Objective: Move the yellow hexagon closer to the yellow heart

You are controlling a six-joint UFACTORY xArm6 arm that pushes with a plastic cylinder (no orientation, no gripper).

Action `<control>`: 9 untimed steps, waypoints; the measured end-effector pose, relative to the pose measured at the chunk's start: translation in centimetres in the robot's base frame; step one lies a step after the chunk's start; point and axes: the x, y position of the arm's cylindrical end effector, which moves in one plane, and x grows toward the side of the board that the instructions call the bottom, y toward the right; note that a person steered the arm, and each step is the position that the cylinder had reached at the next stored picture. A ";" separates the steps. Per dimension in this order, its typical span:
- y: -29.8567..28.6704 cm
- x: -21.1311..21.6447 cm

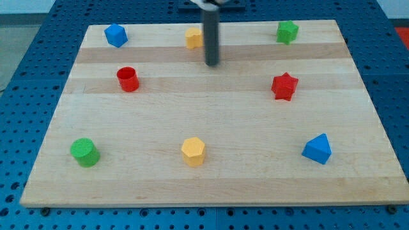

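Observation:
The yellow hexagon [193, 151] sits near the view's bottom centre of the wooden board. The yellow heart [193, 38] sits at the view's top centre, partly hidden behind my rod. My tip [211, 64] rests on the board just right of and below the yellow heart, far above the yellow hexagon.
A blue block [115, 35] is at top left, a green star-like block [287, 31] at top right, a red cylinder [128, 79] at mid left, a red star [284, 86] at mid right, a green cylinder [84, 152] at bottom left, a blue triangular block [317, 149] at bottom right.

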 end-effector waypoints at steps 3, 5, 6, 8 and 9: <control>1.0 9.6; 2.2 10.4; 3.9 15.0; -6.5 22.6; -6.8 15.9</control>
